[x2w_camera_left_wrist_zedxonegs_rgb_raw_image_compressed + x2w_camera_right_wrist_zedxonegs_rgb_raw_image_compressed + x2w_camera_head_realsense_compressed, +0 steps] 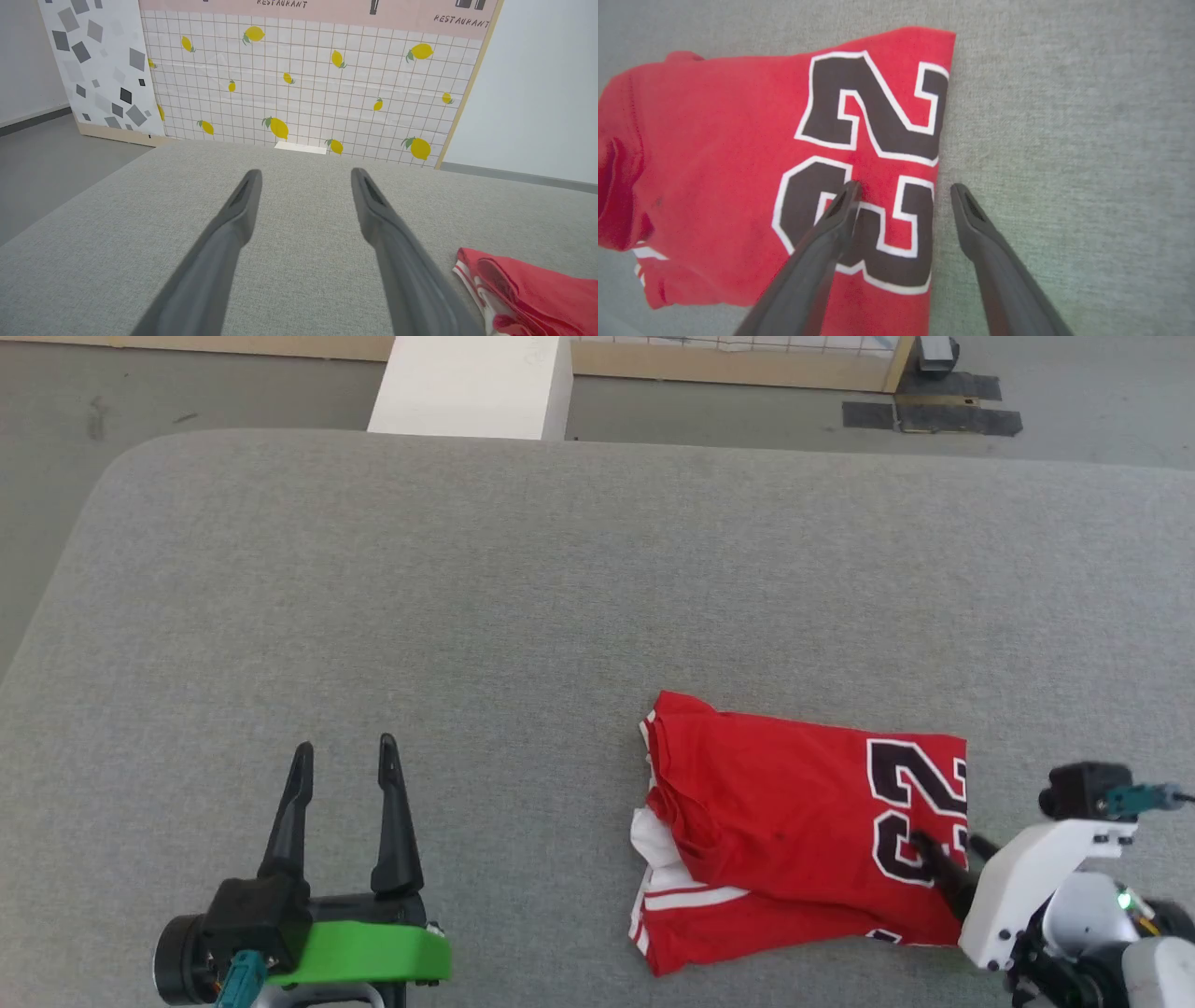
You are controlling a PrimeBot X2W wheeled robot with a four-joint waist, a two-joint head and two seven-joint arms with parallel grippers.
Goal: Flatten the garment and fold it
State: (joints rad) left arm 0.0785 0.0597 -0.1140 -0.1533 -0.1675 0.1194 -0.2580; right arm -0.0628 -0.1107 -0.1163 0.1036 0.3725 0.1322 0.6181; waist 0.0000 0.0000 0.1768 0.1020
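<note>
The red garment (784, 821) lies folded into a compact rectangle on the grey padded table (523, 597), right of centre, with the black "23" print (920, 807) facing up at its right end and white striped trim at its left. My right gripper (945, 846) is open over the garment's right edge: one finger over the print (840, 210), the other over bare table (971, 219). The garment (738, 177) fills the left of the right wrist view. My left gripper (344, 758) is open and empty over bare table, well left of the garment (532, 294).
A white block (471, 383) stands beyond the table's far edge. Black mats (929, 415) lie on the floor at the back right. A lemon-patterned wall panel (303, 79) stands behind the table in the left wrist view. The table's rounded far-left corner (121, 467) drops to the floor.
</note>
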